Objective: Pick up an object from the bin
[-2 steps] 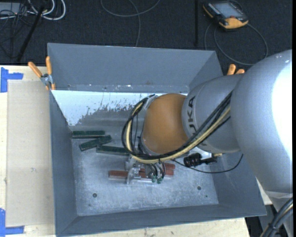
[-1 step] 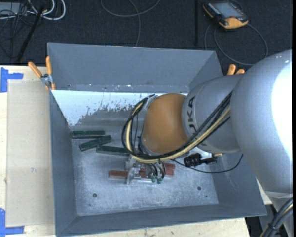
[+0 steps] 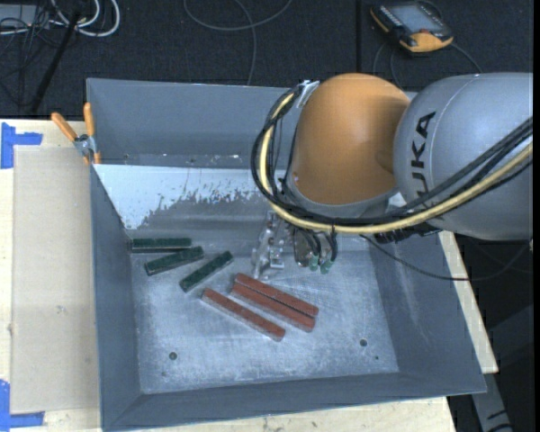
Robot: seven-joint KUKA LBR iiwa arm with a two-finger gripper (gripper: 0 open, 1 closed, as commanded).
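We see the arm (image 3: 472, 165) coming into the grey bin (image 3: 117, 358) from the right. Its rounded orange cover (image 3: 346, 142) sits over the right part of the back half. A loop of black and yellow cables (image 3: 275, 183) runs round the left side of that cover.

Below the cover the end effector (image 3: 270, 257) hangs low over the bin floor, a little behind the centre. We cannot tell whether it is apart or together, because the cover and the small parts round it hide how it stands.

The things nearest to it are three long, flat, reddish-brown bars. They lie side by side on the floor near the centre, all slanting from upper left to lower right. The upper brown bar (image 3: 275, 301) has its upper-left end just in front of the end effector, and the two look close. We cannot tell whether they touch. The other two brown bars lie beside the first one, on the side towards the front wall.

To the left lie three dark green bars of a similar shape. The nearest green bar (image 3: 205, 271) is tilted, and its right end points towards the end effector. The middle green bar (image 3: 174, 260) lies further left. The far green bar (image 3: 160, 243) rests almost level, close to the foot of the sloping back wall.
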